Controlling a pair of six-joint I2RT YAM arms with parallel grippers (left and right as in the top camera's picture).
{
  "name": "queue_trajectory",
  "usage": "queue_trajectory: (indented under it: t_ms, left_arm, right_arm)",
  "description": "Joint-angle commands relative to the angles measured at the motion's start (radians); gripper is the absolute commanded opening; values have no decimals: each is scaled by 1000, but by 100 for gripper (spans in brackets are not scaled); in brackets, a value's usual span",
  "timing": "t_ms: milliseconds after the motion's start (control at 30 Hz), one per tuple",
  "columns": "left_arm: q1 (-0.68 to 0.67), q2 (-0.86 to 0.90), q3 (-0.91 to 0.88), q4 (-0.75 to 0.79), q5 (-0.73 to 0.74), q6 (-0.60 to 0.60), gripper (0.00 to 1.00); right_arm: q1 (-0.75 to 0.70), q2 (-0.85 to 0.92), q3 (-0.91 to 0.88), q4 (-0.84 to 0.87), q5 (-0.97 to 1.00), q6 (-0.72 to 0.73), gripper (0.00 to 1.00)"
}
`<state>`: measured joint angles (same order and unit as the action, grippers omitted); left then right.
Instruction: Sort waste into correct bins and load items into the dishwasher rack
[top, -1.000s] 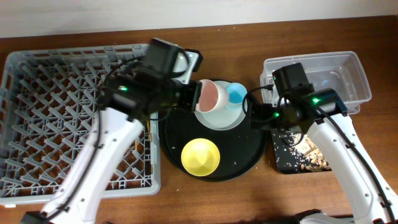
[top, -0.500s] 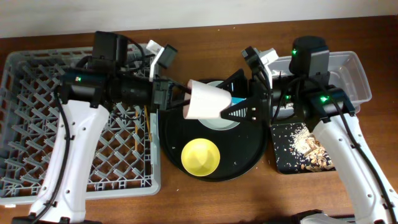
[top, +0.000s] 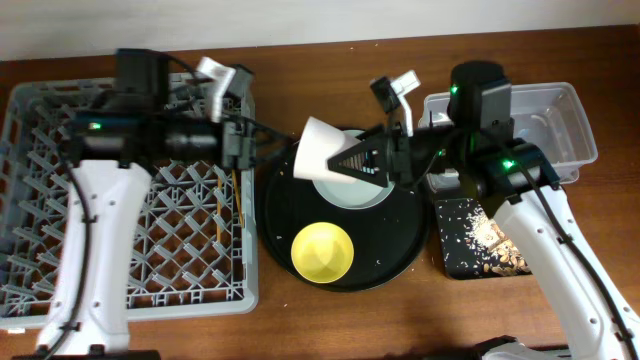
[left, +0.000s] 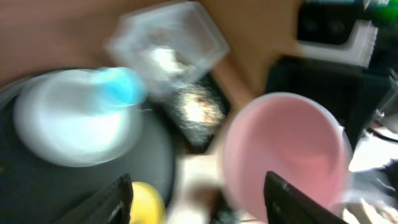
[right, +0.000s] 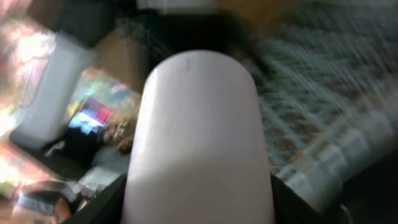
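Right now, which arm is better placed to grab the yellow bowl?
Left, likely. The left hand is open and empty by the dishwasher rack; the right hand is shut on the pink cup. The yellow bowl sits free between both arms.

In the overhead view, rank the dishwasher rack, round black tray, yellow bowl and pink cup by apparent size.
1. dishwasher rack
2. round black tray
3. yellow bowl and pink cup look alike; the cup is held up nearer the camera, so unranked.

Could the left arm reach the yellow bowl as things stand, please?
Probably yes: the left gripper is open, nothing covers the yellow bowl, and the right gripper holds the pink cup elsewhere.
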<state>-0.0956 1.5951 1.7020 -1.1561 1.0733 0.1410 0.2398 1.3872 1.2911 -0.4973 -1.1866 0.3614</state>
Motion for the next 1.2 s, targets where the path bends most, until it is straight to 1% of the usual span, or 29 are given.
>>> queue_trajectory:
  t_ms: [0, 33, 67, 133, 167, 200, 233, 267, 300, 433, 533, 600, 667, 700, 733, 767, 800, 833, 967, 1033, 1067, 1100, 1133, 1167]
  left_arm:
    - [256, -6, 12, -50, -289, -23, 70]
    - [330, -6, 12, -90, -290, -23, 70]
    - [361, -6, 12, -104, -306, -23, 70]
    - [393, -6, 12, -138, -435, -24, 70]
    - [393, -6, 12, -156, -548, -79, 73]
    - [393, -6, 12, -169, -702, -131, 75]
    - [393, -6, 12, -178, -843, -182, 79]
    - [393, -6, 12, -190, -996, -212, 99]
    - [393, -6, 12, -192, -1018, -212, 99]
    - [393, -6, 12, -192, -1018, -212, 99]
    - [393, -6, 12, -192, -1018, -212, 99]
    - [393, -6, 12, -192, -1018, -212, 99]
    - [393, -6, 12, -192, -1018, -212, 99]
    - [393, -6, 12, -192, -1018, -212, 99]
    - [393, -6, 12, -192, -1018, -212, 99]
    - [393, -6, 12, -192, -1018, -212, 99]
    - [393, -6, 12, -192, -1018, -212, 99]
    - [393, -6, 12, -192, -1018, -212, 99]
    - [393, -6, 12, -192, -1018, -212, 99]
    - [393, -6, 12, -192, -1018, -212, 99]
    - [393, -6, 12, -192, -1018, -212, 99]
    - [393, -6, 12, -192, -1018, -212, 99]
    - [393, -6, 12, -192, -1018, -212, 99]
    - [393, -6, 12, -192, -1018, -212, 100]
  right_arm:
    - [26, -5, 20, -148, 565, 55, 31]
    - [76, 6, 71, -190, 682, 46, 32]
    - [140, 35, 158, -248, 793, 43, 31]
    - [332, 175, 417, -411, 1071, 10, 32]
    - [436, 287, 548, -462, 1179, -24, 32]
    - [512, 394, 644, -467, 1248, -66, 32]
    - [547, 458, 684, -453, 1292, -70, 31]
    - [585, 536, 696, -369, 1315, -109, 32]
    - [601, 583, 696, -304, 1315, -126, 31]
    - [611, 748, 696, -82, 1315, -126, 32]
    - [611, 826, 696, 4, 1315, -126, 32]
    - [610, 855, 695, 19, 1373, -126, 33]
    - [609, 859, 695, 1, 1382, -126, 34]
    - [609, 862, 695, -11, 1382, -126, 37]
    - [608, 869, 695, -14, 1382, -126, 41]
    - [606, 871, 695, -15, 1382, -126, 64]
    - [604, 871, 695, -14, 1382, -126, 78]
    - [603, 871, 695, -16, 1382, -126, 98]
    - [602, 821, 703, -53, 1390, -156, 99]
    - [597, 693, 711, -137, 1503, -156, 99]
    - [575, 605, 711, -281, 1555, -156, 100]
    - [548, 560, 711, -381, 1558, -155, 98]
    - [486, 507, 711, -534, 1553, -155, 94]
    - [404, 485, 711, -690, 1522, -156, 82]
